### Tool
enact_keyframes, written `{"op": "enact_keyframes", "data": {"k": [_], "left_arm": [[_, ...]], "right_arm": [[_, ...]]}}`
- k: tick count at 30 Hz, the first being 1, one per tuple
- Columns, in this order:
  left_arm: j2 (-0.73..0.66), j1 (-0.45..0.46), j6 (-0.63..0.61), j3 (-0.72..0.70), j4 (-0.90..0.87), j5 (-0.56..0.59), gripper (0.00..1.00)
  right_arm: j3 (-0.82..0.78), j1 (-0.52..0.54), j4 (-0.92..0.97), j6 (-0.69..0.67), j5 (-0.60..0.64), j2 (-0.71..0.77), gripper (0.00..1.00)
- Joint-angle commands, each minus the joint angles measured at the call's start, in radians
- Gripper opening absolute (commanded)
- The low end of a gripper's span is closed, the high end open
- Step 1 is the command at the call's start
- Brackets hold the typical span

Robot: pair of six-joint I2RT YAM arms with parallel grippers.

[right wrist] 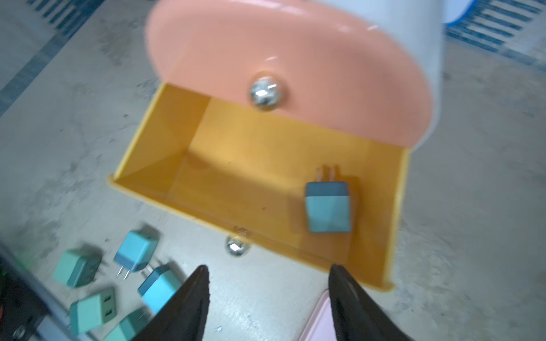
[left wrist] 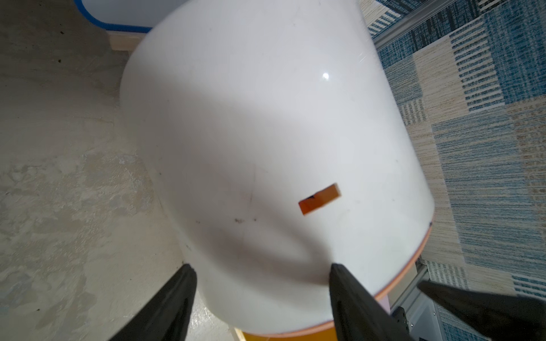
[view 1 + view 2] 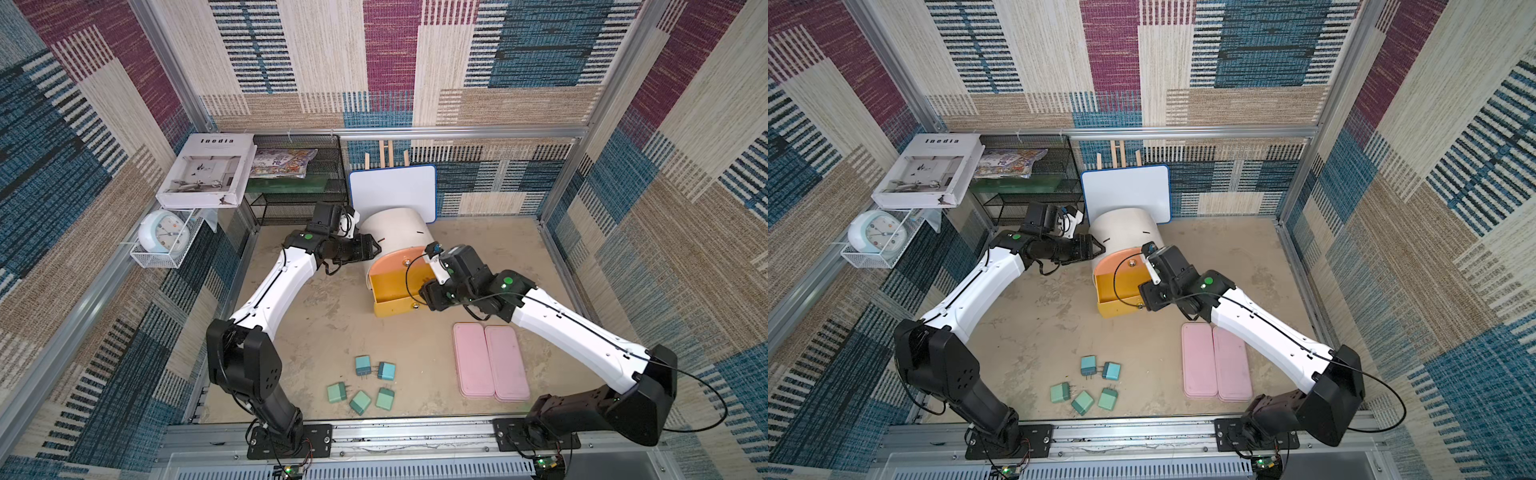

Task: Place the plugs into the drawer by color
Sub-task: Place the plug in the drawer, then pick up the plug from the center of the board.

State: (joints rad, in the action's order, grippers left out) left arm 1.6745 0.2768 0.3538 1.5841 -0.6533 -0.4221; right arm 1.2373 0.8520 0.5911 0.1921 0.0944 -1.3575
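Top views both show the white cabinet (image 3: 395,230) standing at the back of the table (image 3: 332,324). Its yellow drawer (image 3: 392,308) is pulled out beneath the closed salmon-pink drawer front (image 3: 390,264). The left gripper (image 3: 376,249) reaches to the cabinet's curved side. Two blue plugs (image 3: 363,365) (image 3: 386,371) lie side by side toward the table's front edge. Three green plugs (image 3: 360,402) lie just in front of them, all loose on the table. Two pink trays (image 3: 490,361) lie edge to edge near the right arm.

Left wrist view: the jaws stand apart and hold nothing, with the fingertips (image 2: 335,270) right at the white shell. An orange tab (image 2: 319,199) shows through a slot in it.

Right wrist view: the right gripper (image 1: 267,267) hovers by the drawer's front wall, jaws wide with nothing between them. A lone blue plug (image 1: 328,209) lies inside the yellow drawer near one side wall, prongs pointing toward the cabinet. The five loose plugs appear blurred on the table.
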Motion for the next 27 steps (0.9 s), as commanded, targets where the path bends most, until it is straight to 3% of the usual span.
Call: {"op": "enact_keyframes", "data": {"k": [1, 5, 8, 16, 27], "left_arm": [[-0.010, -0.001, -0.019, -0.005, -0.037, 0.016, 0.75], [-0.010, -0.001, -0.016, -0.008, -0.037, 0.012, 0.75], [-0.012, -0.001, -0.015, -0.011, -0.036, 0.013, 0.75], [-0.015, -0.001, -0.015, -0.018, -0.037, 0.013, 0.75], [-0.009, 0.000, -0.013, -0.020, -0.033, 0.006, 0.75]], "right_arm": [[-0.094, 0.131, -0.118, -0.049, -0.053, 0.015, 0.68], [-0.198, 0.277, -0.209, -0.048, -0.046, -0.054, 0.66], [-0.220, 0.325, -0.251, -0.064, -0.048, -0.135, 0.65], [-0.223, 0.331, -0.307, -0.096, -0.068, -0.304, 0.64], [-0.233, 0.330, -0.351, -0.102, -0.116, -0.373, 0.64]]}}
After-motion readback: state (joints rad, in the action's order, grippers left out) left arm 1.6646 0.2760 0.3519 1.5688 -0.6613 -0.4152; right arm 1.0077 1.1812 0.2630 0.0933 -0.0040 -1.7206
